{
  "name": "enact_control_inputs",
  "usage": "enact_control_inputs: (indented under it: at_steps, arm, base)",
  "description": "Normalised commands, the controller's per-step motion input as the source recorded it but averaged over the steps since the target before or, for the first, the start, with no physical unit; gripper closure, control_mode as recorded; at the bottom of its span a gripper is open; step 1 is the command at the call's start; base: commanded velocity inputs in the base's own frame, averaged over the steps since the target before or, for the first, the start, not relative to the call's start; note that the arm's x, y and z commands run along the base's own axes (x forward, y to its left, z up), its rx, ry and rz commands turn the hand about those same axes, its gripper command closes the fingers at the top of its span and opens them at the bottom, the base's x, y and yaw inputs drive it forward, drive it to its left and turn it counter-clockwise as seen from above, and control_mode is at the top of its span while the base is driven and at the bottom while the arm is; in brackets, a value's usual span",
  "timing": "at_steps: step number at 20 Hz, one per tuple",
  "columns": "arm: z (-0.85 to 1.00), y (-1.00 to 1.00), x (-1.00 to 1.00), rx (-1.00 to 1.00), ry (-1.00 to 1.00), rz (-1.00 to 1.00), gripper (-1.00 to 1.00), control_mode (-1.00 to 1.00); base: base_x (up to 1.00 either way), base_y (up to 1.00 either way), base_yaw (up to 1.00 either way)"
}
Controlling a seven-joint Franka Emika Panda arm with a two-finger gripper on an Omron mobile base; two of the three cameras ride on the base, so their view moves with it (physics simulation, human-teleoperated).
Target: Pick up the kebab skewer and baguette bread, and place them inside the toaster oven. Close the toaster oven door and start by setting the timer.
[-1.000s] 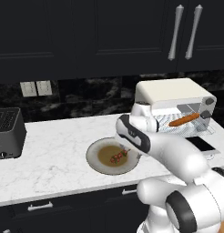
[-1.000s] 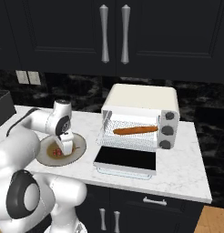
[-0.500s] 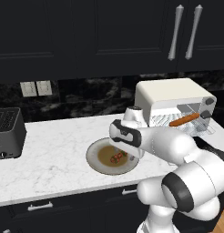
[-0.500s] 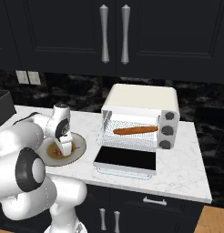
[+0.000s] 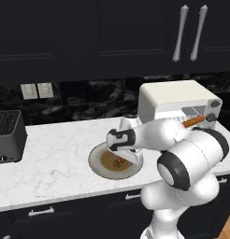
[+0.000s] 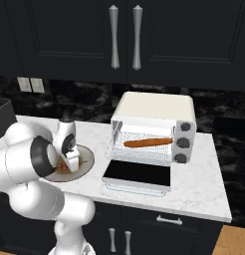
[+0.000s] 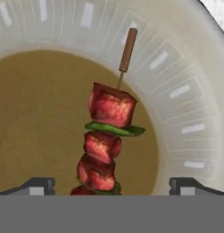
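**Jaws spread over the skewer on the plate**

Nearest to us, our gripper (image 7: pixel 112 184) hangs low over the plate (image 7: pixel 186 104), its jaws wide apart — one tip at each lower corner of the hand view, with the skewer (image 7: pixel 107 141) lying between them and untouched. The skewer rests in the plate's brown well, its red meat chunks and a green slice stacked along the stick, the bare wooden end reaching onto the pale rim.

From the left base view we see the gripper (image 5: pixel 122 148) just above the plate (image 5: pixel 99 164), which sits on the white marble bench (image 5: pixel 56 158). The skewer (image 5: pixel 119 162) shows as small red bits under the hand.

Further along the bench to the right stands the oven (image 6: pixel 157 127), its door (image 6: pixel 138 174) dropped flat and open toward us. The baguette (image 6: pixel 148 142) lies on the wire rack inside — well apart from the plate (image 6: pixel 86 160). A dark toaster (image 5: pixel 7 135) sits at the bench's far left.
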Motion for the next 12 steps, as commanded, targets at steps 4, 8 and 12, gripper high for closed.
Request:
enact_control_inputs:
  at_steps: [4, 8, 12]
  arm:
    - [-0.28, 0.08, 0.17, -0.03, 0.00, 0.00, -1.00, -1.00]
    - [-0.24, 0.05, 0.22, -0.02, 0.00, 0.00, -1.00, -1.00]
    - [-0.17, 0.02, 0.07, -0.01, 0.00, 0.00, 1.00, -1.00]
  base:
    - [0.00, 0.00, 0.00]
    - [0.00, 0.00, 0.00]
    - [0.00, 0.00, 0.00]
